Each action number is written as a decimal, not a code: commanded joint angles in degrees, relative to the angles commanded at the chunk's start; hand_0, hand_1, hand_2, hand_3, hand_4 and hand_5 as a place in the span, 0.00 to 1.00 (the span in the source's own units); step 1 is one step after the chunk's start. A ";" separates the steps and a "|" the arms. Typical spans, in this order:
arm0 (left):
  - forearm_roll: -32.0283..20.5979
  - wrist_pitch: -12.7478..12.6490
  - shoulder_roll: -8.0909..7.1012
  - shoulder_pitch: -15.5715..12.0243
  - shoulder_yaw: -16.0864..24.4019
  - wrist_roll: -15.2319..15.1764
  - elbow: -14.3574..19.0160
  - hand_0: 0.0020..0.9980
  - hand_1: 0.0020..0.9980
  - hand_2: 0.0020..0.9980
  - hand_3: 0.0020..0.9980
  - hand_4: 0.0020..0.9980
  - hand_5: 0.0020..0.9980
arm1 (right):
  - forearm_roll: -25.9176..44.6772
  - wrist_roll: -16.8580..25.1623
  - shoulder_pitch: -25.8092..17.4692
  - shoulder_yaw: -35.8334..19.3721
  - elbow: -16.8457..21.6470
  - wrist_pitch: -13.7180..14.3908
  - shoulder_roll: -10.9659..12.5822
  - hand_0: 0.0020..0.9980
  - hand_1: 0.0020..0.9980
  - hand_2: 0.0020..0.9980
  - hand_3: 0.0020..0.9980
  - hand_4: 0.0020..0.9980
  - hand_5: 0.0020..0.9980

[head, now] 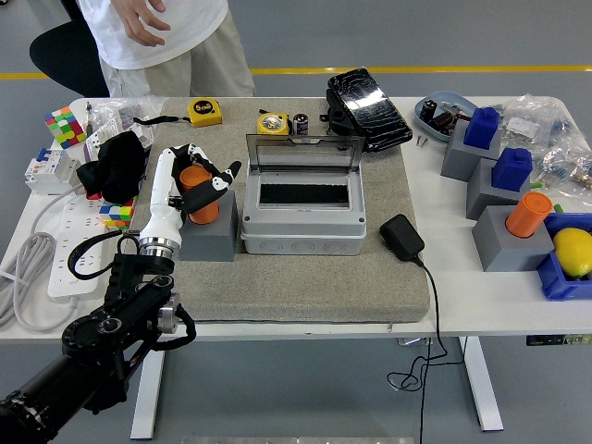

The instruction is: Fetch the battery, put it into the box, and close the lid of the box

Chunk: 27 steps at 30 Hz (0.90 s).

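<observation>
My left hand [202, 171] comes up from the lower left on a white forearm, its black fingers curled around an orange cylinder [198, 196]. The cylinder stands tall over a grey block [209, 240] on the grey mat. Just right of it is the grey box [301, 222], its clear lid [302, 153] standing open at the back and its dark inside showing. A small black battery [301, 124] stands behind the box, next to a yellow round object [271, 122]. My right arm is out of view.
A person in a white top stands behind the table's left part, one hand [143, 23] in front of the body. A yellow tape measure [205, 112], black cloth [116, 166], black case [368, 108] and black adapter [401, 237] surround the box. More grey blocks with blue and orange pieces stand right.
</observation>
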<state>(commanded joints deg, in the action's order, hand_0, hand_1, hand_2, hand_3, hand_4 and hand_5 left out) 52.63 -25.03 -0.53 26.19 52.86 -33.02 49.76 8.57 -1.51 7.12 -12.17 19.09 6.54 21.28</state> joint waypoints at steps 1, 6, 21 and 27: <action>0.20 -0.01 -0.07 -0.12 -0.05 0.01 0.47 0.08 0.06 0.11 0.20 0.78 0.00 | 0.00 0.02 -0.03 0.02 0.00 0.00 -0.01 0.50 0.62 0.66 0.58 0.96 0.52; 3.94 0.21 -1.25 -0.85 0.14 1.39 5.43 0.08 0.06 0.11 0.19 0.80 0.00 | 0.01 0.10 -0.18 -0.11 -0.04 0.03 -0.01 0.50 0.61 0.66 0.58 0.96 0.52; 35.01 2.28 -7.31 11.63 -14.56 28.87 22.29 0.07 0.04 0.11 0.21 0.80 0.00 | -0.02 0.31 -0.33 -0.47 -0.01 0.19 -0.22 0.50 0.62 0.66 0.58 0.96 0.51; 49.53 6.55 -5.16 19.43 -22.61 39.56 19.23 0.07 0.04 0.11 0.21 0.81 0.00 | -0.09 0.43 0.04 -0.42 0.10 0.29 -0.18 0.50 0.61 0.66 0.58 0.96 0.51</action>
<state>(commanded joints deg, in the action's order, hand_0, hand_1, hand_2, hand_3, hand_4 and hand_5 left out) 102.16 -18.48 -5.69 45.62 30.25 6.55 68.99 8.48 -1.08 7.16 -12.59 19.19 6.83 21.10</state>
